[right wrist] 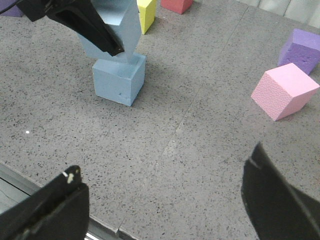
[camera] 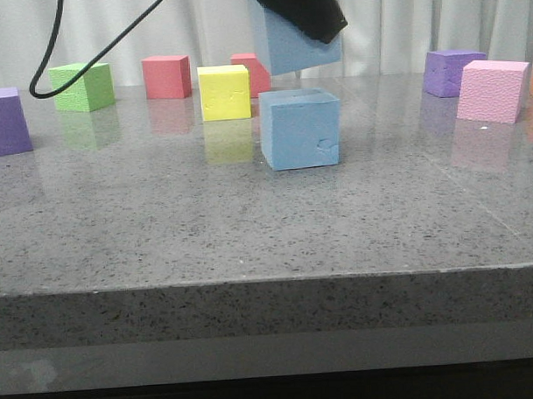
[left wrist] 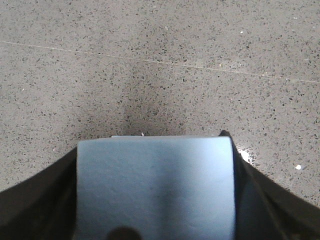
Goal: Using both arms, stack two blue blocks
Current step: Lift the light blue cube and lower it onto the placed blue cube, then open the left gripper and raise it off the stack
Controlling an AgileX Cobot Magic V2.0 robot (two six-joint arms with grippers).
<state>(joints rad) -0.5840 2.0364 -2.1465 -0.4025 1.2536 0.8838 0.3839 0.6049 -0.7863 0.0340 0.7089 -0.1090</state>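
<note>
One pale blue block (camera: pixel 301 128) rests on the grey table, with a chipped dent low on its front face. My left gripper (camera: pixel 305 12) is shut on the other blue block (camera: pixel 287 43) and holds it in the air just above the resting one, set slightly back, with a small gap between them. In the left wrist view this held block (left wrist: pixel 155 185) fills the space between the black fingers (left wrist: pixel 35 205). The right wrist view shows both blue blocks, the resting one (right wrist: pixel 119 77) and the held one (right wrist: pixel 120 27). My right gripper (right wrist: pixel 160 200) stands open over bare table, well away from them.
A yellow cube (camera: pixel 224 91), two red cubes (camera: pixel 167 77) and a green cube (camera: pixel 83 86) stand behind and left of the blocks. A purple cube (camera: pixel 3 121) sits far left. A pink cube (camera: pixel 492 90) and a purple cube (camera: pixel 453 71) stand at the right. A black cable (camera: pixel 51 49) hangs at the upper left.
</note>
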